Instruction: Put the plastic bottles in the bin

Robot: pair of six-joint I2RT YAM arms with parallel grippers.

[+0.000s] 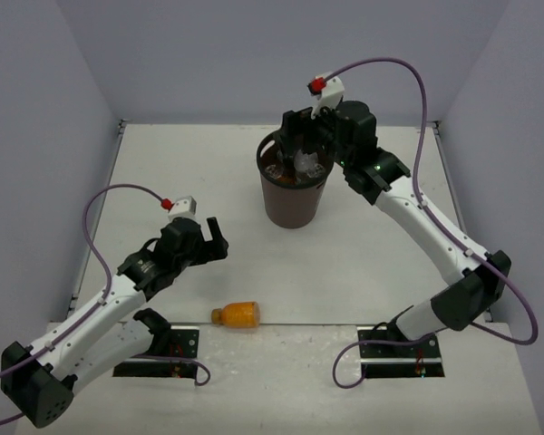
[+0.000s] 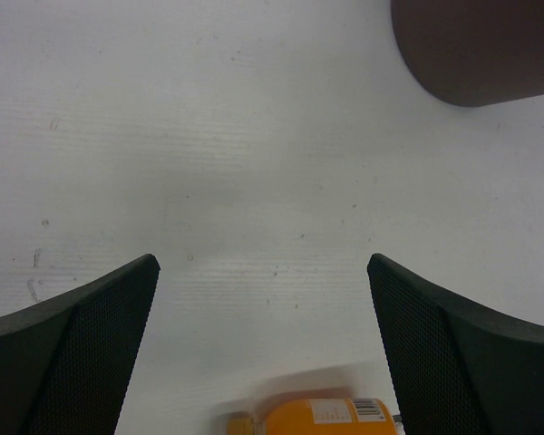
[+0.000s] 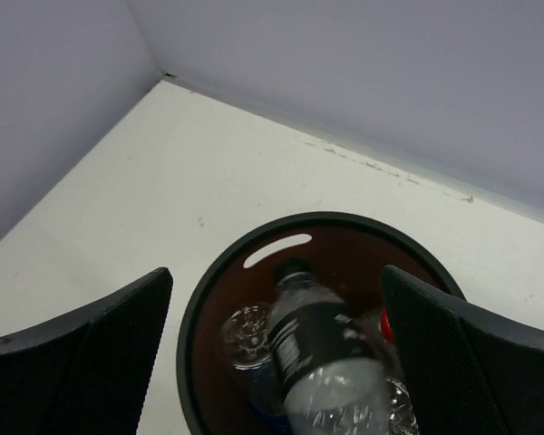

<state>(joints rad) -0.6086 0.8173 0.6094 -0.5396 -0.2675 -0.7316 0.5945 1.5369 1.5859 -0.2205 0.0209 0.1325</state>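
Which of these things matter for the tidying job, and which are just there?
Job: brown bin, black-capped bottle in its opening, orange bottle lying outside.
Just there: purple cables, arm base plates.

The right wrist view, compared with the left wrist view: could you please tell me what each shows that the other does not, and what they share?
Only the right wrist view looks down into the bin: a dark-labelled bottle, a clear bottle and a red cap lie inside, and the back wall shows beyond. Only the left wrist view shows the orange bottle lying on the table, and just the bin's outer side. Both show the bin, the white table and their own gripper open: right gripper, left gripper.
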